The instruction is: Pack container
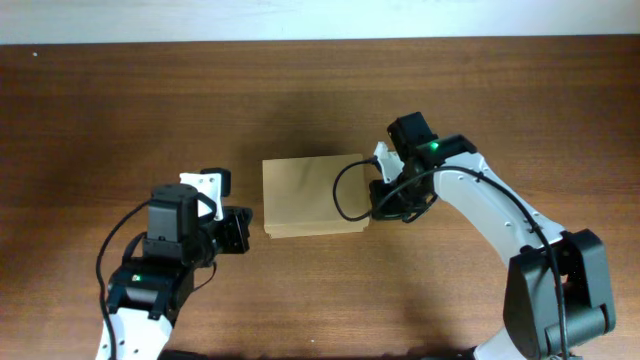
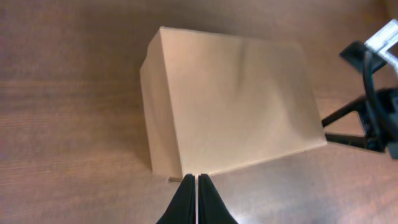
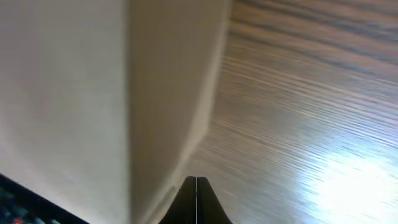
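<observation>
At centre of the overhead frame, on the dark wooden table (image 1: pixel 120 110): one container (image 1: pixel 305 195), a plain tan-brown cardboard box, rectangular and unmarked. It sits slightly askew to the frame edges. The lid flap is down and lies flat. The top face is smooth apart from a faint shallow crease that shows in the left wrist view. The side walls are a shade darker than the top.

Left gripper (image 1: pixel 243 232): lower left of centre in the overhead frame, pointing toward the container's left side. The jaws are pressed together with no gap between the tips and nothing held. In the left wrist view the tips sit just beside the box's near bottom corner. They do not touch the box.

Right gripper (image 3: pixel 196 182): at the container's right side. The jaws are closed tip to tip, with nothing between them. In the right wrist view the box wall fills the left half of the frame, and the tips are beside that wall, clear of the table surface. Contact with the box cannot be told.

Cable (image 1: pixel 340 195): black, looping from the right arm over the container's right edge.

Container contents: the lid is closed, so the interior is hidden.
</observation>
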Controlling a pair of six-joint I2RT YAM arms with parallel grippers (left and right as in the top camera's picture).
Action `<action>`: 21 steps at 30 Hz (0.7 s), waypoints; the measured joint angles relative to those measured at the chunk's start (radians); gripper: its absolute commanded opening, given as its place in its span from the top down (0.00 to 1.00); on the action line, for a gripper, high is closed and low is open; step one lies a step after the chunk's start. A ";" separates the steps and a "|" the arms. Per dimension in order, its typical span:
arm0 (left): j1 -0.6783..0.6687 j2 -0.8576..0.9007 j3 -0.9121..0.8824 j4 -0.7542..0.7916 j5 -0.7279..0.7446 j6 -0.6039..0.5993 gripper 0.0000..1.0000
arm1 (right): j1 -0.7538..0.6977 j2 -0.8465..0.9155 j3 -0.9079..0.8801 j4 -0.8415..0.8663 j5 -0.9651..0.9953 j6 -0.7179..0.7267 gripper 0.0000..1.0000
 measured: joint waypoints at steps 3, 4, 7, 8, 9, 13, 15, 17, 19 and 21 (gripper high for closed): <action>0.000 -0.026 0.045 -0.083 -0.002 0.005 0.98 | -0.022 -0.011 0.066 -0.080 0.062 0.004 0.96; 0.000 -0.036 0.063 -0.107 -0.003 0.009 0.98 | -0.031 -0.028 0.095 -0.106 0.082 0.005 0.96; 0.000 -0.075 0.143 -0.212 -0.006 0.022 0.98 | -0.047 -0.103 0.170 -0.163 0.117 0.006 0.96; 0.000 -0.092 0.170 -0.243 -0.007 0.028 0.98 | -0.048 -0.140 0.197 -0.183 0.128 0.008 0.96; 0.000 -0.110 0.197 -0.273 -0.008 0.032 0.98 | -0.048 -0.179 0.220 -0.200 0.133 0.007 0.96; 0.000 -0.187 0.282 -0.365 -0.002 0.050 0.98 | -0.048 -0.378 0.274 -0.269 0.146 0.023 0.96; 0.000 -0.233 0.312 -0.395 0.016 0.063 0.98 | -0.048 -0.497 0.281 -0.317 0.150 0.026 0.96; 0.000 -0.280 0.327 -0.419 0.039 0.072 0.98 | -0.048 -0.591 0.283 -0.363 0.152 0.029 0.96; 0.000 -0.318 0.329 -0.439 0.058 0.077 0.98 | -0.048 -0.685 0.284 -0.414 0.153 0.031 0.96; 0.000 -0.340 0.329 -0.465 0.077 0.080 0.98 | -0.048 -0.777 0.284 -0.462 0.153 0.031 0.96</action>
